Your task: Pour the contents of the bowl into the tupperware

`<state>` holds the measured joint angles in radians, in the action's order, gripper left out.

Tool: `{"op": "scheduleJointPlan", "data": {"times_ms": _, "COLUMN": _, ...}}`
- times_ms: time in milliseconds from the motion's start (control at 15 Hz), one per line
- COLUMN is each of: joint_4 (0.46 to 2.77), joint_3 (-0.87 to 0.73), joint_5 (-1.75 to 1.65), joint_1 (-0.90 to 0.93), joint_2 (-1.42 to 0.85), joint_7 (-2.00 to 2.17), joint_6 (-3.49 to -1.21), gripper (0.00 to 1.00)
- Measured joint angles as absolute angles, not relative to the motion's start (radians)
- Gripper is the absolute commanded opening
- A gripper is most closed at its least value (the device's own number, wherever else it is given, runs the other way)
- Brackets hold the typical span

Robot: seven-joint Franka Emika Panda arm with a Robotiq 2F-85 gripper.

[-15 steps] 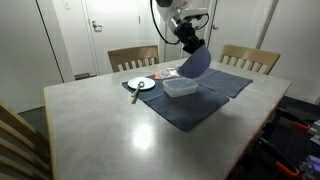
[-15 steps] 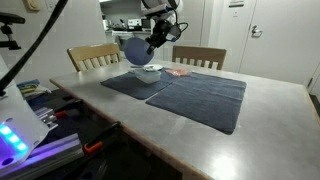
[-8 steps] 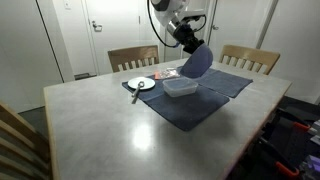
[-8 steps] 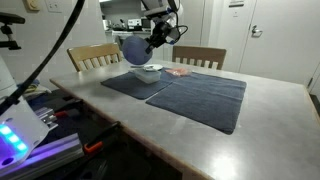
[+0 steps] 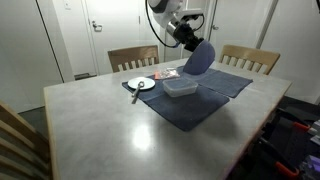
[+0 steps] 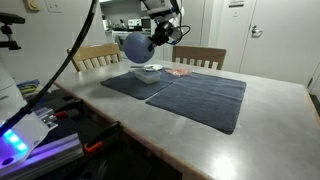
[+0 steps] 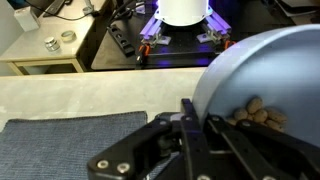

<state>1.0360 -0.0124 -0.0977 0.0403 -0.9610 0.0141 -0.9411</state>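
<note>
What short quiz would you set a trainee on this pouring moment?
1. True or false: the bowl is held level, opening straight up.
2. What lies beneath the raised bowl? A a metal pan; B the tupperware; C a cutting board.
3. In the wrist view, what is the end effector shut on?
Key: 1 false, it is tipped steeply. 2 B. 3 the bowl's rim, with small brown pieces showing inside.

The bowl (image 7: 268, 72) runs off the wrist view's right edge.
</note>
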Motion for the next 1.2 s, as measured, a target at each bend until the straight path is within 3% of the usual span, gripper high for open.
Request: {"op": "scheduleJointPlan", "data": {"times_ms": 1200, "joint_4": 0.726, "joint_3": -0.013, "joint_5": -0.208, "joint_1": 0.071, "joint_2": -1.15, "joint_7": -0.046, "joint_6": -0.767, "gripper": 0.01}}
